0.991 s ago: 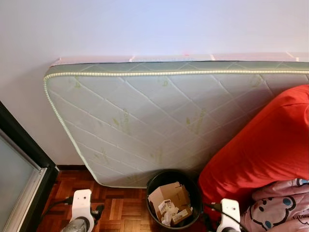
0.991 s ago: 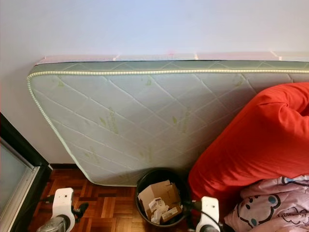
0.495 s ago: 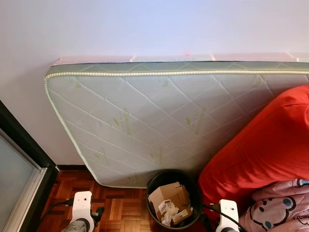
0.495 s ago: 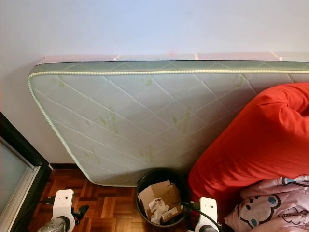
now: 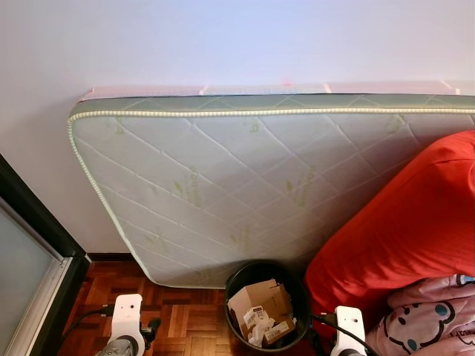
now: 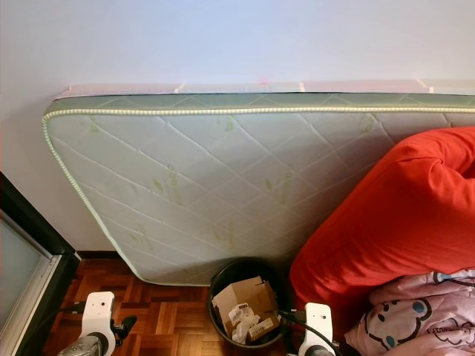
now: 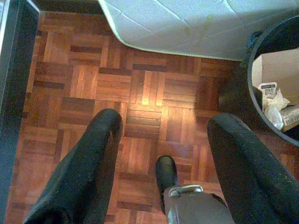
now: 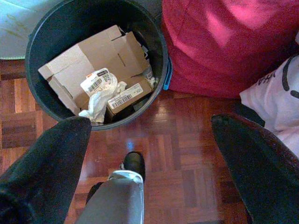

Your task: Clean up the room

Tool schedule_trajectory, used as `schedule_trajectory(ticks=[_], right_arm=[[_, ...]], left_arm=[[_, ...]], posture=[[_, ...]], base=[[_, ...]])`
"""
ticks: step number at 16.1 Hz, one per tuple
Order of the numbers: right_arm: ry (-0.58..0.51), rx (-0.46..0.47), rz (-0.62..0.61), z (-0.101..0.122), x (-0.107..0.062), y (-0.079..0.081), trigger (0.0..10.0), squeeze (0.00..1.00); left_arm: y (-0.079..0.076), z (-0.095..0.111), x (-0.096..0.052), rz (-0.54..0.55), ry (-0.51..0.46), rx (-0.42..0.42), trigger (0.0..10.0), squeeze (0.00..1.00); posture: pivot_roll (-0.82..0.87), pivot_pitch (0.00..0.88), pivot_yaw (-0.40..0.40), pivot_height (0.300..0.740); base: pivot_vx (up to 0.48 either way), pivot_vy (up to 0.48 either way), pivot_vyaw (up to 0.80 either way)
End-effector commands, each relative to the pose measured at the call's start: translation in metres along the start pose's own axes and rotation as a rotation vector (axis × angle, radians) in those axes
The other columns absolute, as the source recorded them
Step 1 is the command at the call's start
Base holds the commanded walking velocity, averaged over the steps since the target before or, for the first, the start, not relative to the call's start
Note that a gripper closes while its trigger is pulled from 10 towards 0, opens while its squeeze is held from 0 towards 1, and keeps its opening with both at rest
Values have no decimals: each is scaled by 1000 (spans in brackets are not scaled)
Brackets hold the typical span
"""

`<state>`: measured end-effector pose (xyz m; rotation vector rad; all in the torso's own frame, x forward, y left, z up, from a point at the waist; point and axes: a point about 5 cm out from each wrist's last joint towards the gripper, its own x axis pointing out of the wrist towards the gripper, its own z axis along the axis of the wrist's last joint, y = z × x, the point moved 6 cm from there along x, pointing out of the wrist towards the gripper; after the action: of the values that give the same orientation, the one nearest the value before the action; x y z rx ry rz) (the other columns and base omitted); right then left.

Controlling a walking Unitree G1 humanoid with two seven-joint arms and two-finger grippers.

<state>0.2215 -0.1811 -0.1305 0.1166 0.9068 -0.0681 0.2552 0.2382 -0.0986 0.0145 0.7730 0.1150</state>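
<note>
Left eye view: a quilted mattress [image 5: 245, 185] leans on edge against a pale wall [image 5: 223, 37]. At its foot, on the parquet floor [image 5: 185, 319], stands a black bin [image 5: 236, 285] holding a cardboard box [image 5: 260, 300] and crumpled paper. A red duvet [image 5: 401, 230] lies just right of the bin, with a pink printed blanket [image 5: 430, 319] below it. A dark door frame [image 5: 37, 230] runs down the left edge. Both arms hang low, one on each side of the bin.

Right eye view: same scene; the bin touches the mattress's lower edge and the duvet.

Left wrist view: the left hand [image 7: 161, 154] hangs over bare parquet, its two black fingers [image 7: 88, 172] spread apart and empty. The mattress corner and the bin's rim lie beyond the fingertips.

Right wrist view: the right hand [image 8: 149, 158] hangs over the floor beside the bin, fingers [image 8: 51, 163] wide apart, holding nothing. The bin contains the box, labelled packets [image 8: 126, 98] and white paper [image 8: 98, 105]; the duvet touches its rim.
</note>
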Motion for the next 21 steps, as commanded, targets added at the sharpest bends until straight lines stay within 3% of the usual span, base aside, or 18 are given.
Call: schedule_trajectory(ticks=[1,8,15,21], right_arm=[[12,0,4,-3,0,1,10000,0],[24,-13,17,-7,0,7,10000,0],[39,-16,13,-11,-1,2,10000,0],[59,-22,13,-18,-2,5,10000,0]], left_arm=[[-1,-7,-1,-1,25,-3,10000,0],[0,-8,-1,2,26,-4,10000,0],[-1,-7,-1,-1,24,-3,10000,0],[-2,-8,-1,-5,23,-5,10000,0]], posture=[[-32,27,-24,740],[-34,34,-23,740],[-33,36,-21,740],[-34,39,-23,740]], base=[[0,0,0],[0,0,0],[0,0,0],[-260,0,0]])
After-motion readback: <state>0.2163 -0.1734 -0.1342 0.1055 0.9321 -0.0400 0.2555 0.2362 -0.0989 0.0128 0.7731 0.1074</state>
